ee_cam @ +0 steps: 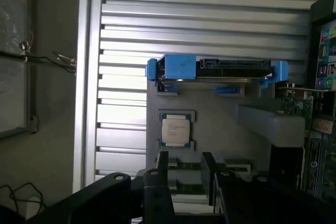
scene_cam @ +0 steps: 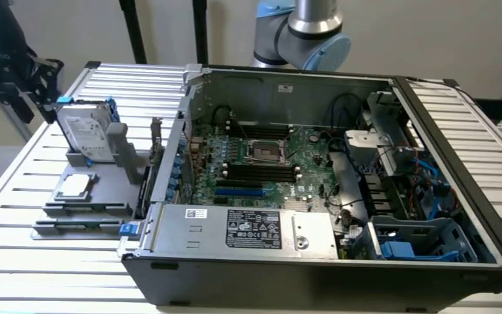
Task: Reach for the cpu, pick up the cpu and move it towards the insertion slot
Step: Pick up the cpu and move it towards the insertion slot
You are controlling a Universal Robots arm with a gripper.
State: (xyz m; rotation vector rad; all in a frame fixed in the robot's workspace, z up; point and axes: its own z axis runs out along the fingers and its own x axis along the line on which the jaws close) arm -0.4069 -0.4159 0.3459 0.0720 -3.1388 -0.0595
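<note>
The cpu point(scene_cam: 75, 186) point(ee_cam: 177, 130) is laid flat in a grey holder point(scene_cam: 102, 171) on the slatted counter point(scene_cam: 16, 196), near an upright hard drive point(scene_cam: 89, 134). The claw point(ee_cam: 185, 167) is held spread and empty, near the cpu but not touching it. The insertion slot point(scene_cam: 267, 152) is set in the green board inside the open computer case point(scene_cam: 321, 281), well apart from the cpu.

cpu point(scene_cam: 75, 186) just beside hard drive point(scene_cam: 88, 134)

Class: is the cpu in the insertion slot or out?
Out. The cpu lies on a grey holder beside the case, apart from the insertion slot.
</note>
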